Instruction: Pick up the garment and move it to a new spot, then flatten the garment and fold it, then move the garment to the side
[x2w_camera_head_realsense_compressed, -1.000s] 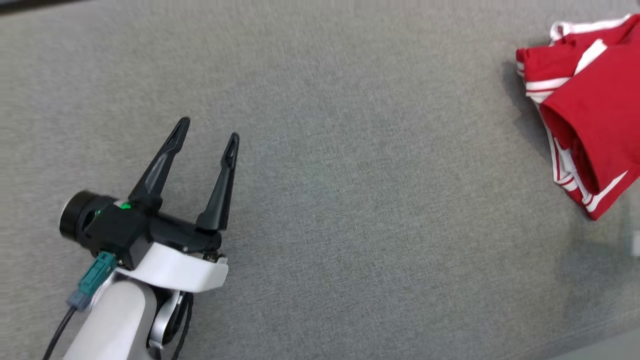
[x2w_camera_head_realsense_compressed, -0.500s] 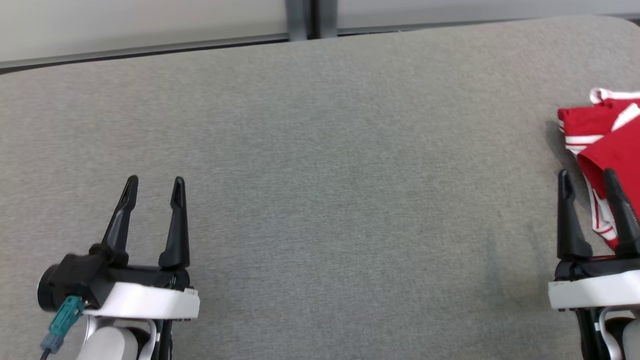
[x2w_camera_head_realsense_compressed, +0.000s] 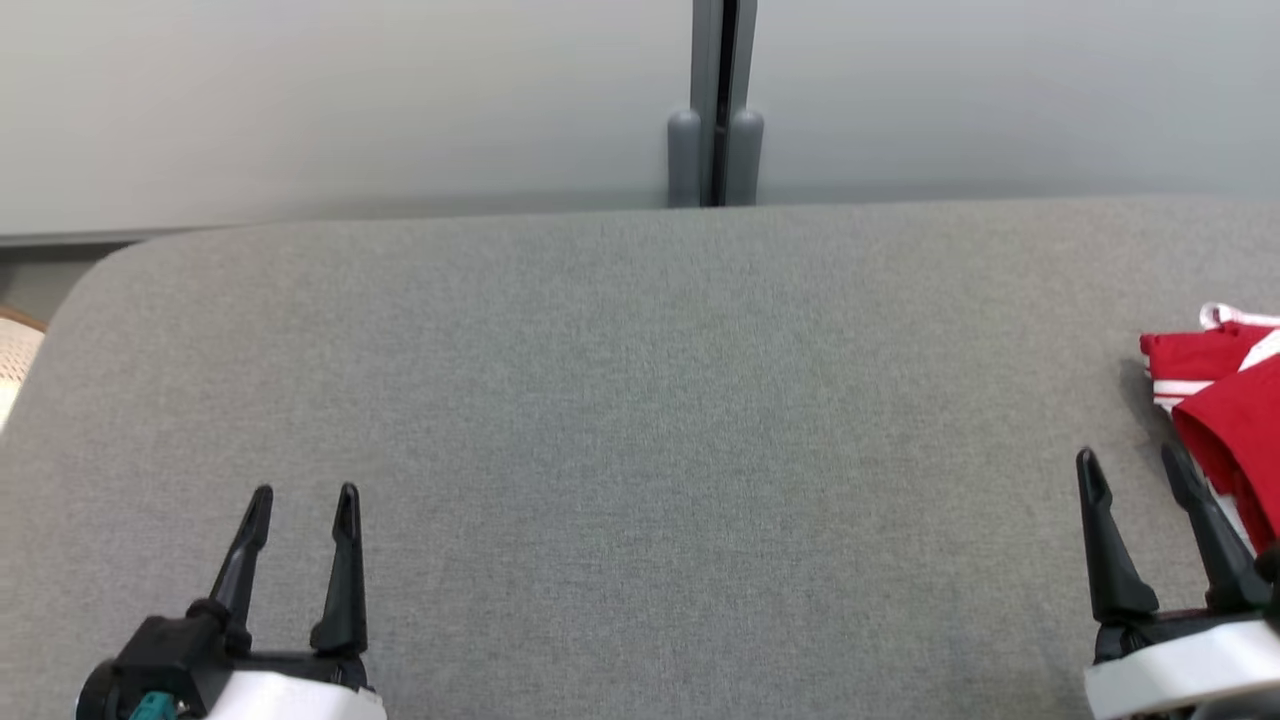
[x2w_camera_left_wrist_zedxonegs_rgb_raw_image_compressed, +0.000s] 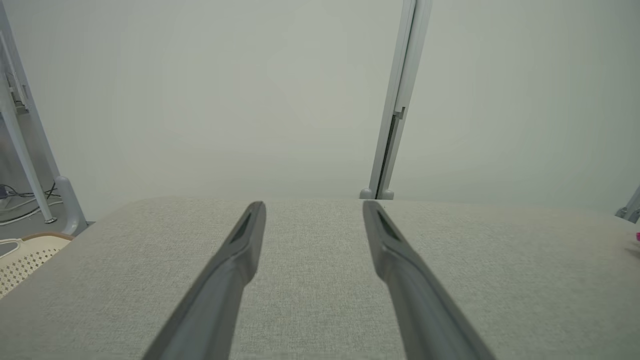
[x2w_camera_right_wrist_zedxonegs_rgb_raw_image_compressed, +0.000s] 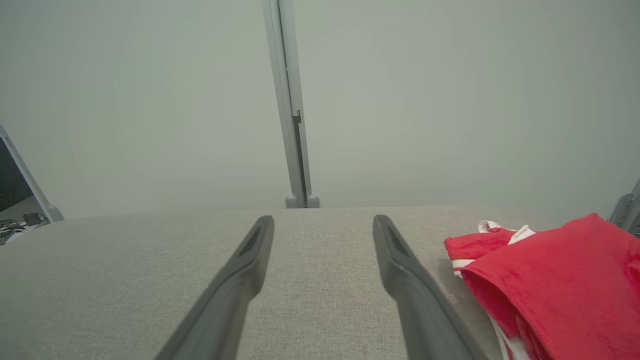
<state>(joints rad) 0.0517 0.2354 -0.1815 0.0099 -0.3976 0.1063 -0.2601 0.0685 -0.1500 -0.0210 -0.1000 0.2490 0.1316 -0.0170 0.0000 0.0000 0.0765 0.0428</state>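
A folded red garment with white stripes (x2w_camera_head_realsense_compressed: 1225, 410) lies at the far right of the grey fabric table (x2w_camera_head_realsense_compressed: 640, 400); the right wrist view has the garment (x2w_camera_right_wrist_zedxonegs_rgb_raw_image_compressed: 555, 280) at its lower right. My right gripper (x2w_camera_head_realsense_compressed: 1132, 470) stands open at the lower right, just left of the garment and apart from it, nothing between its fingers (x2w_camera_right_wrist_zedxonegs_rgb_raw_image_compressed: 235, 280). My left gripper (x2w_camera_head_realsense_compressed: 303, 497) is open at the lower left, far from the garment, with bare table between its fingers (x2w_camera_left_wrist_zedxonegs_rgb_raw_image_compressed: 235, 265).
A pale wall with a grey vertical post (x2w_camera_head_realsense_compressed: 716, 100) rises behind the table's far edge. A cream perforated basket (x2w_camera_left_wrist_zedxonegs_rgb_raw_image_compressed: 25, 255) sits off the table's left end, near cables on the floor. The table's rounded left corner (x2w_camera_head_realsense_compressed: 90, 280) is in view.
The head camera has tilted up, so the wall and far table edge came into view. Both grippers sit lower in the picture. The right gripper came into view beside the garment.
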